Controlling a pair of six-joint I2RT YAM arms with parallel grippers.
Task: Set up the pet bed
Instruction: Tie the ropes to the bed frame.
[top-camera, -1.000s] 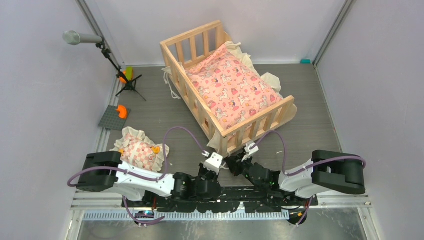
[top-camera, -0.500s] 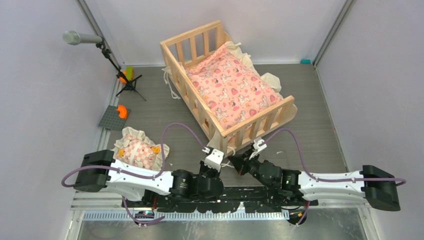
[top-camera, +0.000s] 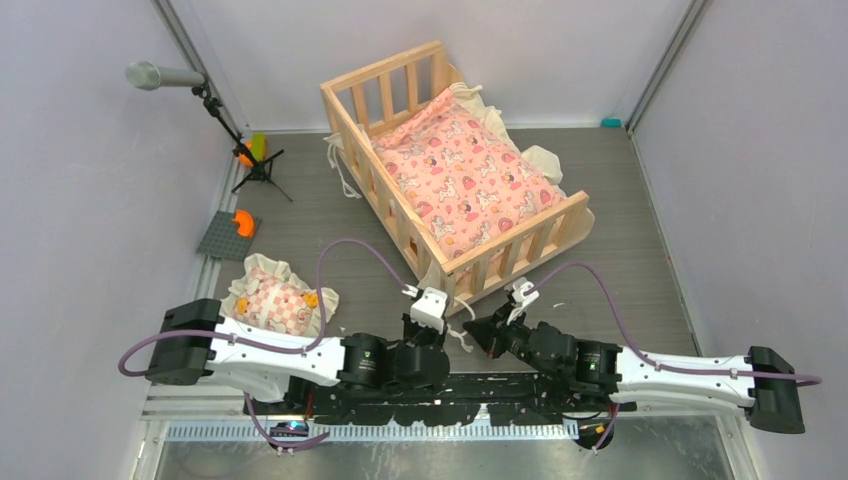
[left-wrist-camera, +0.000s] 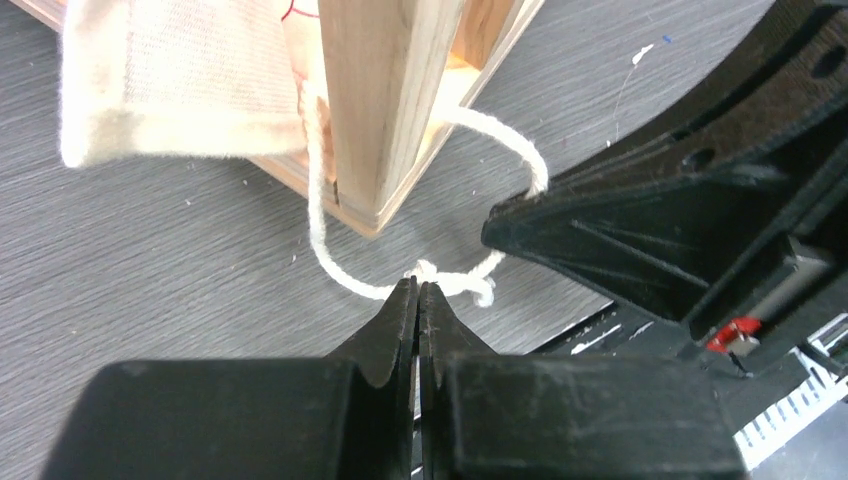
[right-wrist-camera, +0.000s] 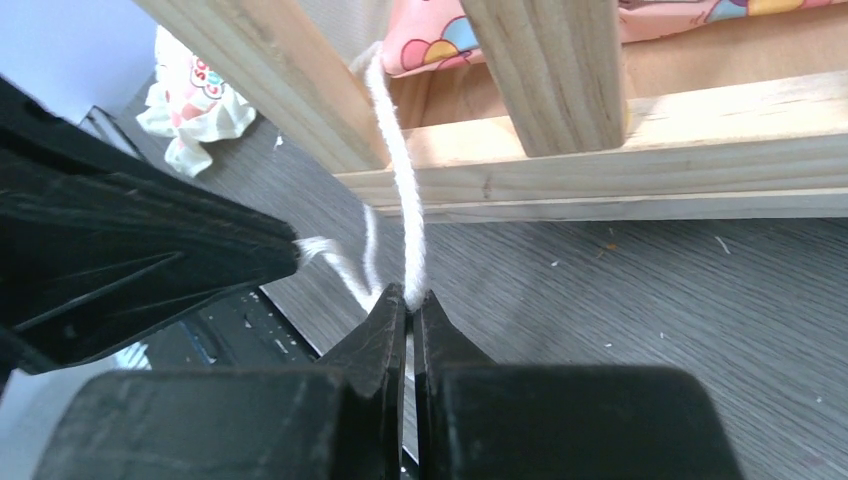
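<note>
Cushion (top-camera: 462, 178) is in pet bed (top-camera: 381, 67); left gripper (left-wrist-camera: 418, 292) and right gripper (right-wrist-camera: 410, 298) both pinch tie cord (right-wrist-camera: 404, 200), knot pending, pillow (top-camera: 272, 303) outside.

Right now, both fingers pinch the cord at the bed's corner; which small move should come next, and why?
Probably draw both ends gently apart: the left fingers and right fingers each pinch the cord, which loops slack round the post.

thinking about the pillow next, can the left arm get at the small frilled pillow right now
Probably, but not yet: the left gripper is shut on the cream string by the pet bed corner post. The pillow lies beside that arm, nothing between.
</note>
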